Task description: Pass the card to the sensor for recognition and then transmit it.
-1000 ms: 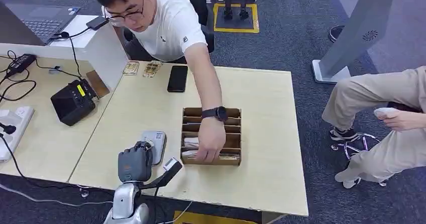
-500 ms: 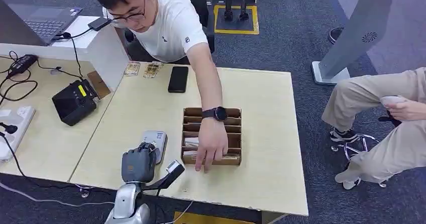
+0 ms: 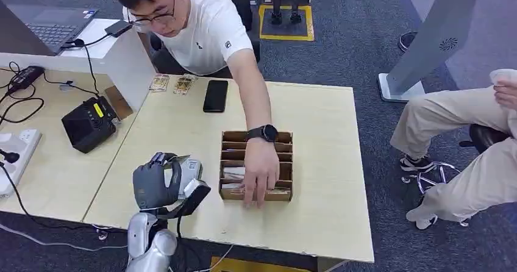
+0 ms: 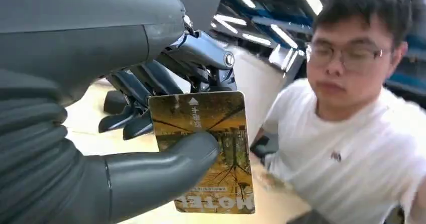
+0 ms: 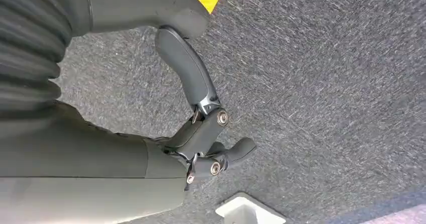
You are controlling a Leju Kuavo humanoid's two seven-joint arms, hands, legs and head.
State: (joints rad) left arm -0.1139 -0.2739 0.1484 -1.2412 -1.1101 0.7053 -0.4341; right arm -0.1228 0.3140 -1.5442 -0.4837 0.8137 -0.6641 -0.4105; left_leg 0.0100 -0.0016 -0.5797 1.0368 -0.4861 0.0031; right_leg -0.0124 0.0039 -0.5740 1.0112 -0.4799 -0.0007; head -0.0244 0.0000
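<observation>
Left wrist view: glossy rectangular card (image 4: 208, 148) — yellow-brown tree print, rounded corners — pinched between thick matte thumb and dark fingers (image 4: 133, 126) of left robot hand (image 3: 157, 183). Head view: hand raised over pale wooden table (image 3: 317, 223), just in front of grey rounded sensor (image 3: 192, 169); turned leftward and lifted compared with a second ago. Person's hand (image 3: 261, 177) in slotted cardboard box (image 3: 284, 162), shifted slightly. Right robot hand (image 5: 201, 133) over speckled grey carpet (image 5: 326, 83), fingers curled, holding nothing.

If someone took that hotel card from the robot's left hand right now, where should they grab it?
By the free printed end of the hotel card, coming from the side away from the left hand. The thumb covers the middle of one face, fingers back the other.
</observation>
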